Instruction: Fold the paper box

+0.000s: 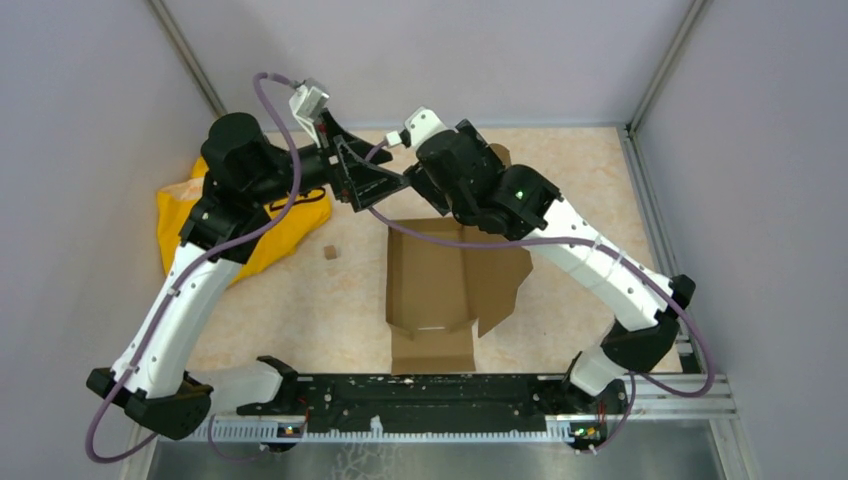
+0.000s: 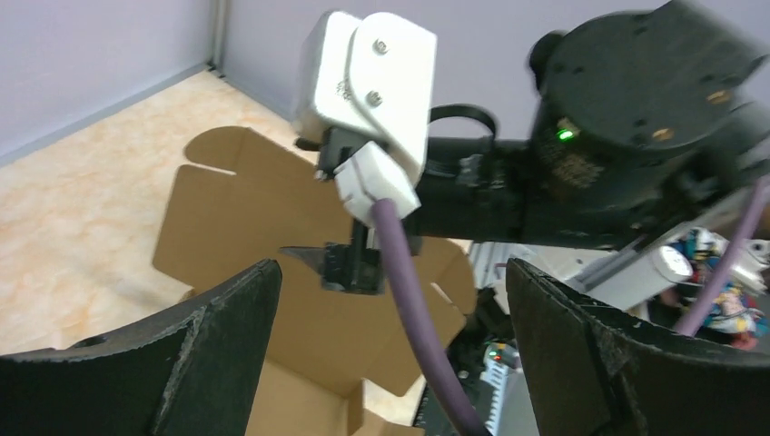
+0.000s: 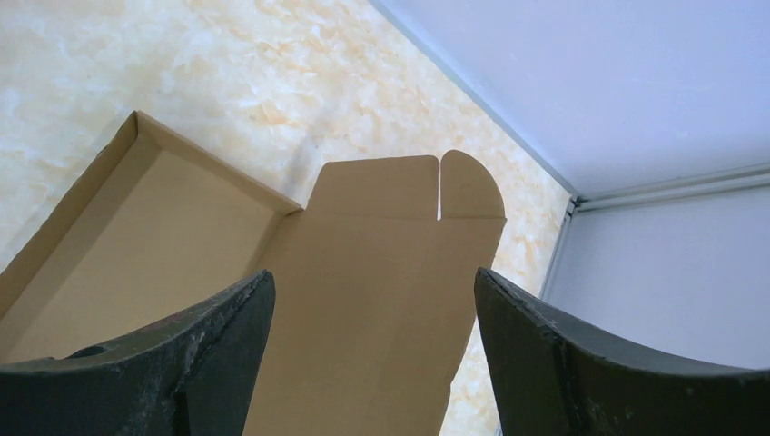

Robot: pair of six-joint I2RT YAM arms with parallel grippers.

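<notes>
Left tool is hanging with its two black fingers spread wide and only the right arm's purple cable between them, and the right tool is gaping likewise, gripping nothing. Both are hovering over the far half of the desk, whose pale, peach-marbled top is carrying everything else. In the top view the two wrists are facing each other closely above the far end of the paper box.

The paper box is lying in the middle of the desk, between the two arms, and it is showing plain brown corrugated cardboard, only partly folded. Its left portion is standing as a shallow tray, with low walls rising along its left and far sides around a flat floor, and a short flap is lying flat toward the arm bases. Its right portion is lying flat as a wide panel with notched, angled edges. From the right wrist, that panel is ending in a square tab and a rounded tab side by side, split by a narrow slit.

The yellow cloth is lying crumpled at the far left, partly under the left arm, well apart from the box. A purple cable is running down from the white camera housing on the right wrist. The tiny cardboard scrap is sitting between cloth and box, touching neither.
</notes>
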